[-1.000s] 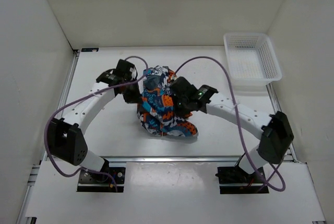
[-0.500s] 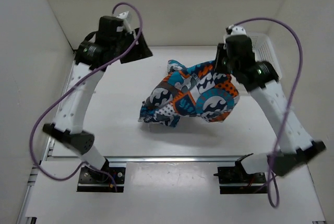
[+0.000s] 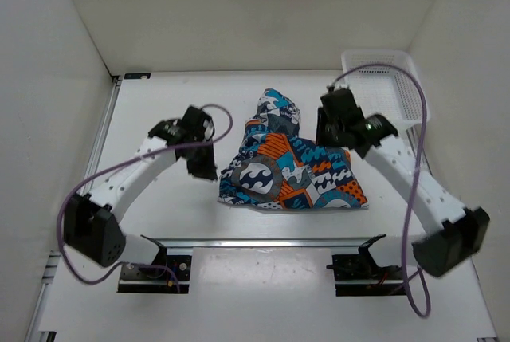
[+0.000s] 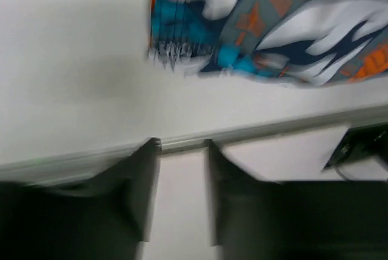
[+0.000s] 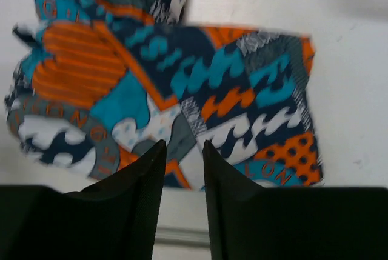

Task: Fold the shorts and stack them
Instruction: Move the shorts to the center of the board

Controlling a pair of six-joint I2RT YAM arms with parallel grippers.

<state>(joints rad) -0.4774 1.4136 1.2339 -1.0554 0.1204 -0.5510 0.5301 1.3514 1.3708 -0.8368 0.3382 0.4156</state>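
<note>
The shorts (image 3: 291,168) lie spread on the table in the top view, a patchwork of orange, teal, navy and white, with one part bunched toward the back (image 3: 277,109). My left gripper (image 3: 205,168) hovers just left of the shorts' left edge, open and empty. In the left wrist view, the left gripper (image 4: 182,145) shows bare table between its fingers, with the shorts (image 4: 273,23) beyond them. My right gripper (image 3: 325,136) is over the shorts' upper right part. In the right wrist view, the right gripper (image 5: 183,145) stands open above the shorts (image 5: 176,84), holding nothing.
A white perforated basket (image 3: 410,87) stands at the back right corner, close behind the right arm. White walls enclose the table on three sides. A metal rail (image 3: 263,241) runs along the near edge, just in front of the shorts.
Both arms have come down from their raised positions. The shorts, lifted by the right gripper half a second ago, now lie flatter on the table. Both grippers are free of the cloth.
</note>
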